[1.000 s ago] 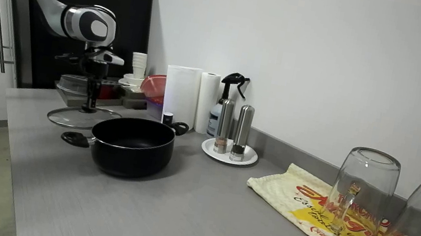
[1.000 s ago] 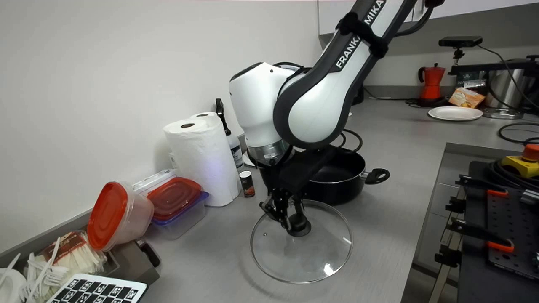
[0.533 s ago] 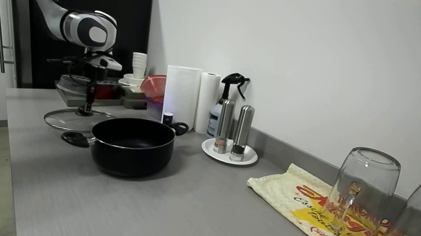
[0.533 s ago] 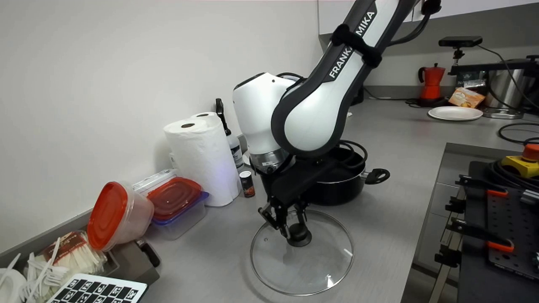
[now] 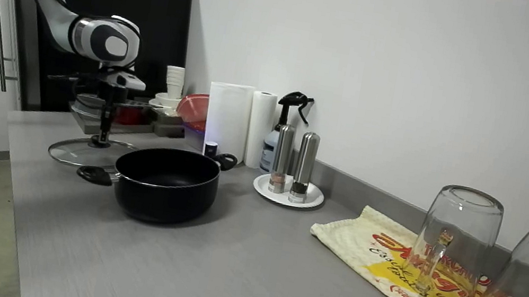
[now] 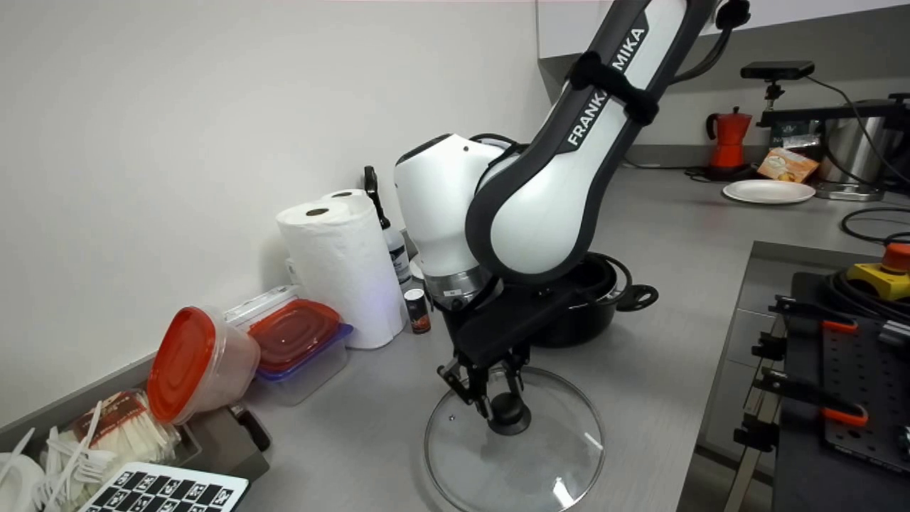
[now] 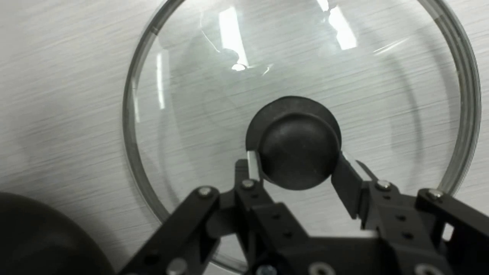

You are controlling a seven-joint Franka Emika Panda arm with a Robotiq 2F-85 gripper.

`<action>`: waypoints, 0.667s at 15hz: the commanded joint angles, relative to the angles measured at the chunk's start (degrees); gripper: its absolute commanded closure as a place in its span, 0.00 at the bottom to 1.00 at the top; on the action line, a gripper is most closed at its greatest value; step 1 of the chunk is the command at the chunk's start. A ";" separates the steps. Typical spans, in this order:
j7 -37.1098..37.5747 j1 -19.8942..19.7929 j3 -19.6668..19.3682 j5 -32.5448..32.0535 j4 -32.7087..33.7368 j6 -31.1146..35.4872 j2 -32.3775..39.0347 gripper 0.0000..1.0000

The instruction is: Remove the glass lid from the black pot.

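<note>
The black pot [image 5: 162,204] stands uncovered on the grey counter, its inside showing in an exterior view. Partly behind the arm it shows again [image 6: 579,326], and its dark edge [image 7: 42,238] enters the wrist view at bottom left. Beside it, off the pot, is the glass lid [image 6: 498,459], roughly level; its offset shadow suggests a little height above the counter. My gripper [image 7: 298,156] is shut on the lid's black knob [image 7: 300,139], one finger pad on either side. In an exterior view the gripper [image 5: 101,140] points straight down over the lid's middle.
Paper towel rolls [image 6: 341,263], a small spice jar [image 6: 417,313] and red-lidded plastic tubs [image 6: 206,366] line the wall. Two steel mills [image 5: 304,163] stand on a white plate. Upturned glass mugs [image 5: 460,230] rest on a towel. The counter's edge [image 5: 13,203] runs close to the lid.
My gripper has carried the lid farther from the pot and somewhat lower. The knob stays between the fingers throughout. The pot has not moved.
</note>
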 commanded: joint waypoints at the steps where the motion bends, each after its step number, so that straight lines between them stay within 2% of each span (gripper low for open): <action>1: 2.22 1.85 -0.74 0.74 -0.88 1.37 0.46 0.76; 10: 1.91 2.65 -0.47 0.57 -0.90 0.91 2.38 0.76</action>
